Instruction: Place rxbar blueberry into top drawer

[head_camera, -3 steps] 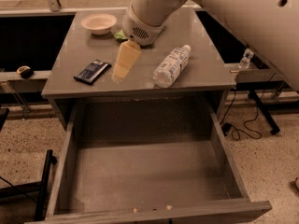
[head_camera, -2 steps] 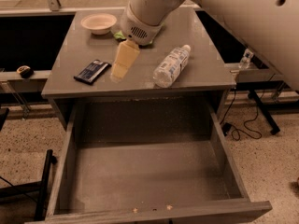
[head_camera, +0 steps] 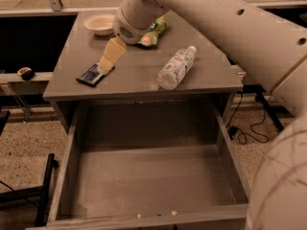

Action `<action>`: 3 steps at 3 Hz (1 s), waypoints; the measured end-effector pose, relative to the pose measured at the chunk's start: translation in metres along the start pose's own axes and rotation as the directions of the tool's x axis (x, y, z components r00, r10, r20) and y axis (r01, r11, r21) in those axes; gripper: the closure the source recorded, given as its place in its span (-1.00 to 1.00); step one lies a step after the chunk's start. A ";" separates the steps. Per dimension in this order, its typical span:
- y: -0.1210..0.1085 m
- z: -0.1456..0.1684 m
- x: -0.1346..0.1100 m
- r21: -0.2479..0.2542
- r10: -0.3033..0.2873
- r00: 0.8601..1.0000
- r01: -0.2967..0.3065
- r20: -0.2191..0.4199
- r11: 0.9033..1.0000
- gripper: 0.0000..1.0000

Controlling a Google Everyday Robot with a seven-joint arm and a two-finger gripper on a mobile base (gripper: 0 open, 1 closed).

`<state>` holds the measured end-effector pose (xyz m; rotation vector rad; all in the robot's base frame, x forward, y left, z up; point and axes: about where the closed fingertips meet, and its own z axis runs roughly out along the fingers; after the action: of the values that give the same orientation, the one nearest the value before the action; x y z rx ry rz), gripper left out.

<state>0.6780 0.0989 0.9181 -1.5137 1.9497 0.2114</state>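
The rxbar blueberry point(head_camera: 90, 75), a flat dark navy bar, lies on the left of the grey table top point(head_camera: 139, 80). My gripper point(head_camera: 103, 67) hangs from the arm's wrist over the table, its pale yellow tip still well above the bar. The top drawer point(head_camera: 66, 166) is pulled fully open below the table, and its speckled grey floor is bare except for a few crumbs near the front.
A clear water bottle point(head_camera: 176, 67) lies on its side on the table's right half. A green chip bag point(head_camera: 154, 32) and a pale bowl point(head_camera: 99, 23) sit at the back. My big arm point(head_camera: 230, 28) crosses the upper right. Cables lie on the floor at right.
The gripper has moved left, from between the bar and the bottle toward the bar. The bar and bottle have not moved.
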 end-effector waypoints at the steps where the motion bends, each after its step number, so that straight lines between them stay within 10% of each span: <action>1: -0.002 0.039 -0.009 -0.053 0.060 0.996 -0.056 0.066 0.997 -1.00; 3: 0.011 0.111 -0.014 -0.196 0.144 0.985 -0.122 0.100 0.973 -0.64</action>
<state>0.7128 0.1690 0.8369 -1.4545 1.9865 0.5440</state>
